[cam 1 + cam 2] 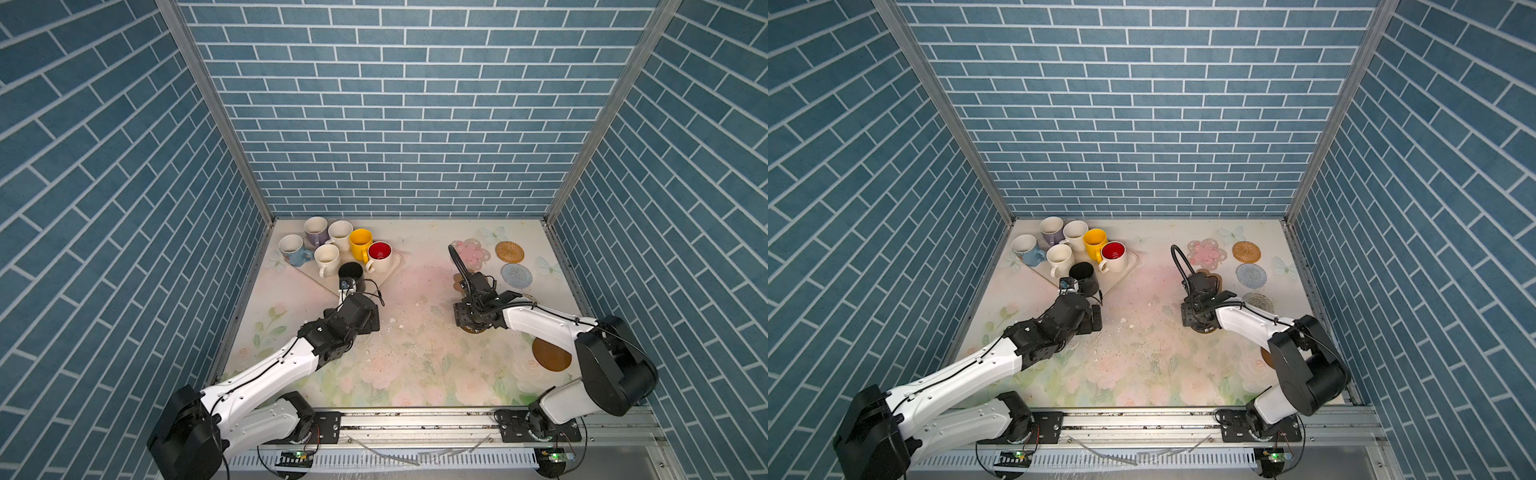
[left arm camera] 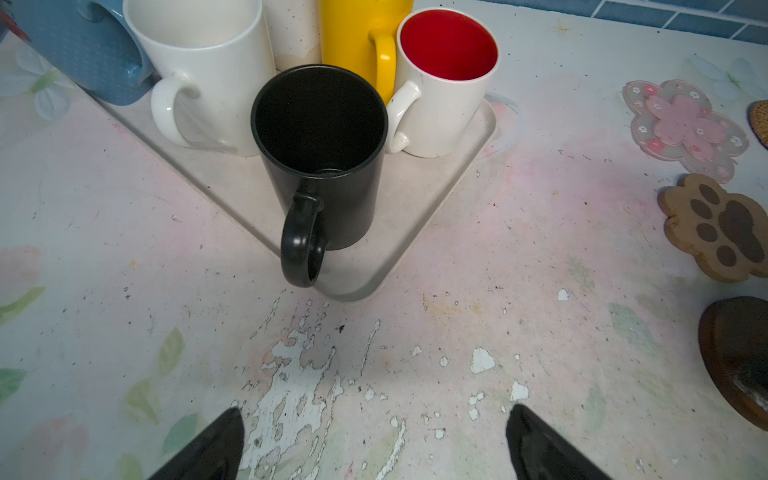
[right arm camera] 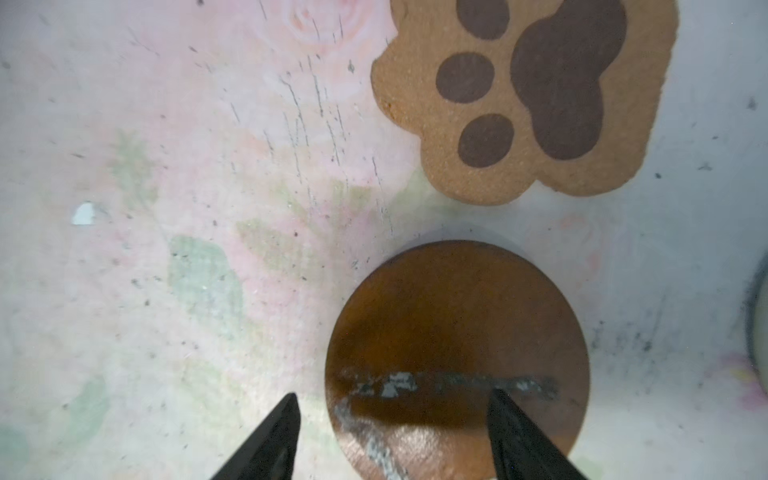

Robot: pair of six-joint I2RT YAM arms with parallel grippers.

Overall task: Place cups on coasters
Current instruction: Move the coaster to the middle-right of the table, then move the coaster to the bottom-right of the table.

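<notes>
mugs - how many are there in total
7, all bunched at the tray in the far left corner: light blue mug leftmost, lavender mug and cream mug at the back, second cream mug in the middle, yellow mug, red-lined mug rightmost, black mug in front. None looks hidden.

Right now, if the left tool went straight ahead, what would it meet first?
Probably the black mug, handle first; if the left tool travels low, the tray rim may come sooner.
</notes>
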